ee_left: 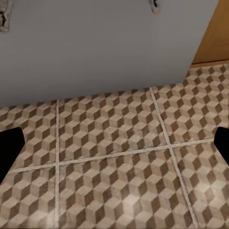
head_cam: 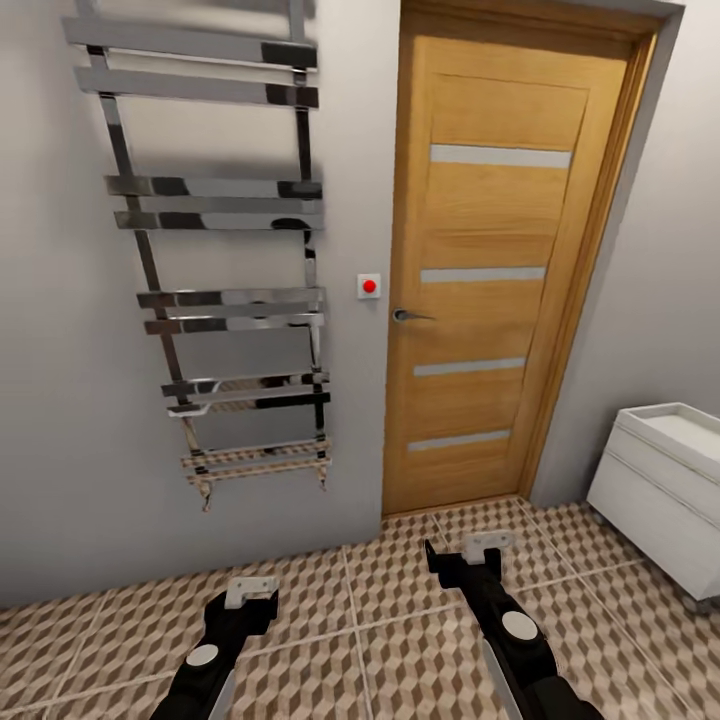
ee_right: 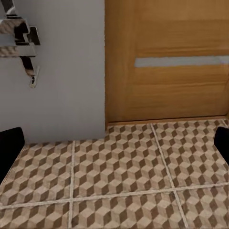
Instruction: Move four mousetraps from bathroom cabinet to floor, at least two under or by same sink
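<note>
The mousetraps and the cabinet are out of view. The bathroom floor [head_cam: 400, 610] of cube-patterned tiles spreads in front of me up to a grey wall. My left gripper [head_cam: 248, 592] hangs low over the tiles at the lower left, open and empty. In the left wrist view its dark fingertips [ee_left: 9, 148] sit at the picture's edges, with bare tiles between them. My right gripper [head_cam: 468, 553] is held a little further forward, near the door's foot. It is open too, with nothing between its fingertips [ee_right: 10, 145].
A chrome towel rail [head_cam: 215, 250] hangs on the grey wall ahead. Right of it stands a shut wooden door [head_cam: 490, 270] with a red button [head_cam: 369, 286] beside it. A white boxy unit [head_cam: 665, 490] stands on the floor at the right.
</note>
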Robot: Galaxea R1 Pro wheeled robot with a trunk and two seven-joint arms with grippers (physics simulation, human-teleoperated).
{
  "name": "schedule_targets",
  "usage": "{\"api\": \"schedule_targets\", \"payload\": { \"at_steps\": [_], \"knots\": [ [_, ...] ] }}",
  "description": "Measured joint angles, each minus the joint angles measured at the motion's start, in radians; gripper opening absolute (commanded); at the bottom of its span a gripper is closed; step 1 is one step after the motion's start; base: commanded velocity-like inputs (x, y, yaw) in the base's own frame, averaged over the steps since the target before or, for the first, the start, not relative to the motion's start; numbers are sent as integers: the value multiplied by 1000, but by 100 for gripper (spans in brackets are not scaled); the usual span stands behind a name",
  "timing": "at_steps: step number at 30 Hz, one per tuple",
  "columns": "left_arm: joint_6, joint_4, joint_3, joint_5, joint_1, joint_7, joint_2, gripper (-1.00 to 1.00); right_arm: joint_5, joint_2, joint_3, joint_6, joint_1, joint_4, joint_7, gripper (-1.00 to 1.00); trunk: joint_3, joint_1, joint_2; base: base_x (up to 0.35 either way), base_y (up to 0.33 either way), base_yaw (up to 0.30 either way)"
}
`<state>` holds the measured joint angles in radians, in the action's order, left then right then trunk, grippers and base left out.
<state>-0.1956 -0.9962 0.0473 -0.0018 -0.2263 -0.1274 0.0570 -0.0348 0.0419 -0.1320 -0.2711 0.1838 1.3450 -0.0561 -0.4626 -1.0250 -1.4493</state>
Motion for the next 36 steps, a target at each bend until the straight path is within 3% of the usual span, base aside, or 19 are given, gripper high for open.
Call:
{"api": "schedule_targets", "payload": {
  "at_steps": [36],
  "knots": [
    [0, 13, -2, 0, 0, -1, 2, 100, 0, 1, -2, 0, 0, 0, -34, 100, 0, 0, 0, 0, 0, 284]
  ]
}}
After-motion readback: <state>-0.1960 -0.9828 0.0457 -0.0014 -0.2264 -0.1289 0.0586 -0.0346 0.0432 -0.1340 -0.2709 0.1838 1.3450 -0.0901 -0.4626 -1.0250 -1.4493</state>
